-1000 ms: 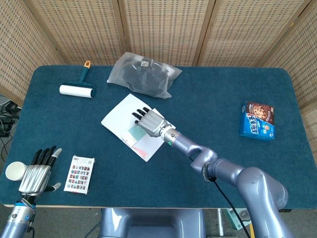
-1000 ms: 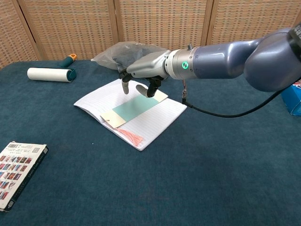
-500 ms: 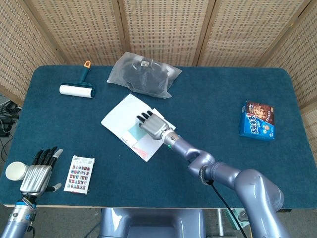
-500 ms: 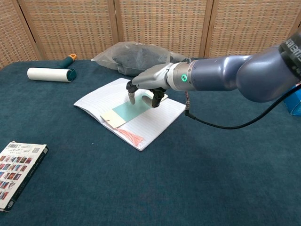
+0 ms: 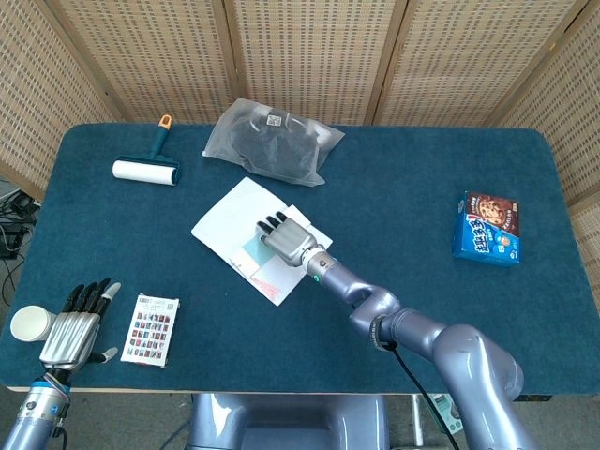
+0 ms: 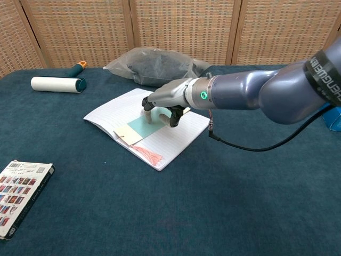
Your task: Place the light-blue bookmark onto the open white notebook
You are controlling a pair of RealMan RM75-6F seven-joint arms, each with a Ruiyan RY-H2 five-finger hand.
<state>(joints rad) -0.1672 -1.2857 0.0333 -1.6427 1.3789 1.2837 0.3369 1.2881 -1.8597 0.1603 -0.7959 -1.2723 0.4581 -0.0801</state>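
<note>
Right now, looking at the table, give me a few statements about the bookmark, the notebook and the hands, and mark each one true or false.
1. The bookmark lies on the open notebook. True.
2. The right hand is over the notebook, fingertips down at the bookmark. True.
3. The left hand holds the lint roller. False: it holds nothing, fingers apart, at the near left edge; the roller lies far back.
4. The snack box sits on the notebook. False: it is far off on the right.
</note>
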